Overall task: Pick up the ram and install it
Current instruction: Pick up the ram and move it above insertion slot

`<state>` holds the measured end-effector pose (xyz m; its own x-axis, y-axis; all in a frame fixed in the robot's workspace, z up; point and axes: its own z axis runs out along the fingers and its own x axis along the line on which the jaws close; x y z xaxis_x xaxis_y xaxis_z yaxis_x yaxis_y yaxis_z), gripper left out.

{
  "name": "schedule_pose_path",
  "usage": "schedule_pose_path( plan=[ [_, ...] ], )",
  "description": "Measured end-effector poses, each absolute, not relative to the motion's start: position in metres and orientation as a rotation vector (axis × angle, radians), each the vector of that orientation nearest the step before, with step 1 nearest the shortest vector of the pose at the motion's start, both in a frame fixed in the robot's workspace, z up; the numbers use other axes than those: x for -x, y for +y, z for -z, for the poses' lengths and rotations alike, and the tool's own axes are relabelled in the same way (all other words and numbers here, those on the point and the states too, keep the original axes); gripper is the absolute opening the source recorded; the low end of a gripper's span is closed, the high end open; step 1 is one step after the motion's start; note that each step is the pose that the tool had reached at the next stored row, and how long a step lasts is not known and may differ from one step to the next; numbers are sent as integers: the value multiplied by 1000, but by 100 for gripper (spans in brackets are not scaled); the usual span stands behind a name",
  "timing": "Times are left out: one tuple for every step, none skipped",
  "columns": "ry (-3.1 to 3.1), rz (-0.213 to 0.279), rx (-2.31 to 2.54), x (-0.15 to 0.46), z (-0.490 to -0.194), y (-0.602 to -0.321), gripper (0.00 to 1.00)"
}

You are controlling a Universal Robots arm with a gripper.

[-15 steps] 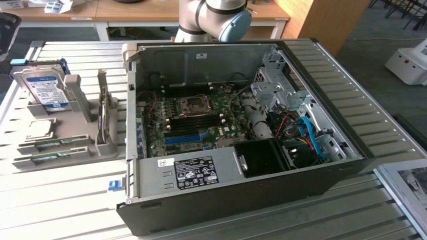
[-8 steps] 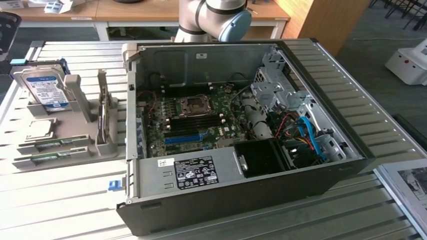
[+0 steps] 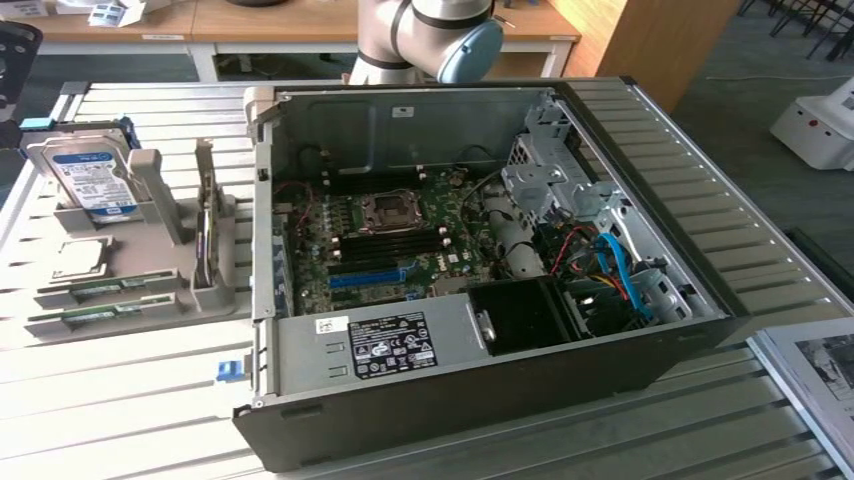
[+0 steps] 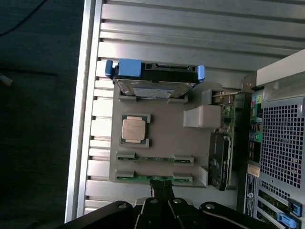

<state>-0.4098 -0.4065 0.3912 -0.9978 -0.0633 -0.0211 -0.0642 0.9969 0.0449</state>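
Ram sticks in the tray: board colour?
Green. The ram sticks show best in the wrist view.

This looks like a robotics lab or test workshop. A robot arm (image 3: 427, 40) rises at the far edge of a ribbed aluminium tabletop (image 3: 134, 400). On the tabletop an opened computer case (image 3: 441, 420) lies on its side beside a grey parts holder (image 4: 167, 129). Wooden desks (image 3: 200, 20) stand behind. The floor (image 3: 787, 200) is dark carpet, with a white machine (image 3: 817, 125) on it.
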Motion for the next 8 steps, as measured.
schedule_pose_path(
  plan=[
    [3119, -71, 115, 410, -391, -406, 10],
    [3119, -71, 130, 410, -391, -406, 10],
    [3118, -72, 147, 410, -391, -406, 10],
    [3118, -72, 163, 410, -391, -406, 10],
    [3117, -72, 182, 410, -391, -406, 10],
    [3116, -72, 198, 410, -391, -406, 10],
    [3115, -72, 215, 410, -391, -406, 10],
    [3114, -72, 231, 410, -391, -406, 10]
  ],
)
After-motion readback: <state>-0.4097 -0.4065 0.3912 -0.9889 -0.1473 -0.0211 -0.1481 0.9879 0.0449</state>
